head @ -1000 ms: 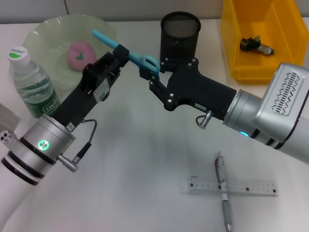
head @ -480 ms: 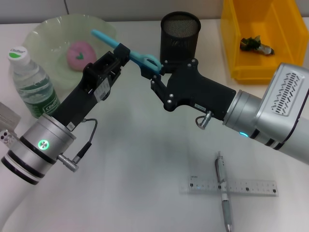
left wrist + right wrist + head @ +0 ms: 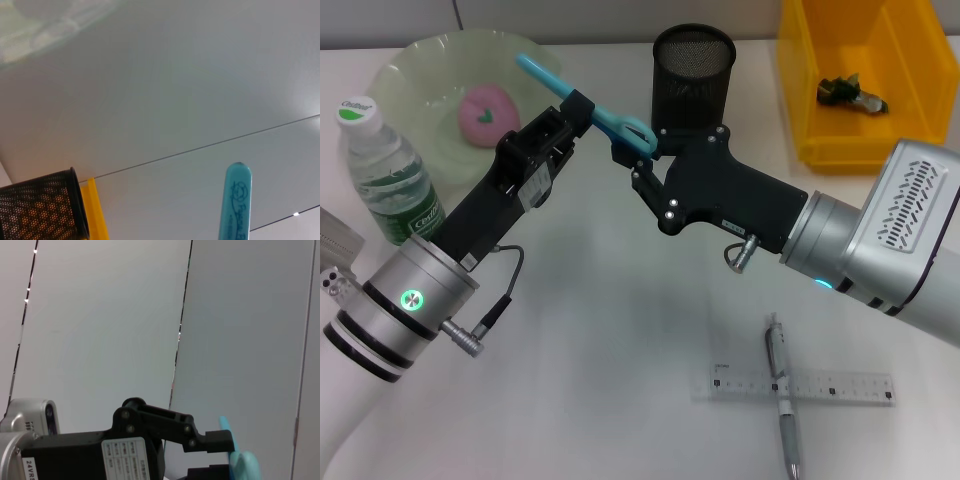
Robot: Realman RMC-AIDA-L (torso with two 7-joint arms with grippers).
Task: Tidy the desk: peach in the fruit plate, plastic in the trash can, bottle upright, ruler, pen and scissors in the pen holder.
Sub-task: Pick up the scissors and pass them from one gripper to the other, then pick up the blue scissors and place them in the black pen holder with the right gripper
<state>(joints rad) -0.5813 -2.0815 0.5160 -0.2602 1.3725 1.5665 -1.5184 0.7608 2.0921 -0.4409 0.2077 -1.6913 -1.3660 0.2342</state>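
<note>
The teal scissors (image 3: 610, 120) hang in the air between both grippers, blade tip (image 3: 235, 200) pointing up toward the plate. My left gripper (image 3: 570, 110) is opening around the blades. My right gripper (image 3: 628, 150) is shut on the handle (image 3: 242, 465), just in front of the black mesh pen holder (image 3: 693, 65). The pink peach (image 3: 487, 108) lies in the pale green fruit plate (image 3: 410, 60). The bottle (image 3: 385, 170) stands upright at the left. The pen (image 3: 782, 400) lies across the clear ruler (image 3: 805, 385) at the front right.
A yellow bin (image 3: 800, 90) at the back right holds a dark crumpled piece of plastic (image 3: 850, 93). The right wrist view shows the left gripper (image 3: 210, 440) from the side. The left wrist view catches the pen holder's rim (image 3: 40, 210).
The scissors have tilted a little, their tip rising and shifting right. My left gripper moved slightly right with them.
</note>
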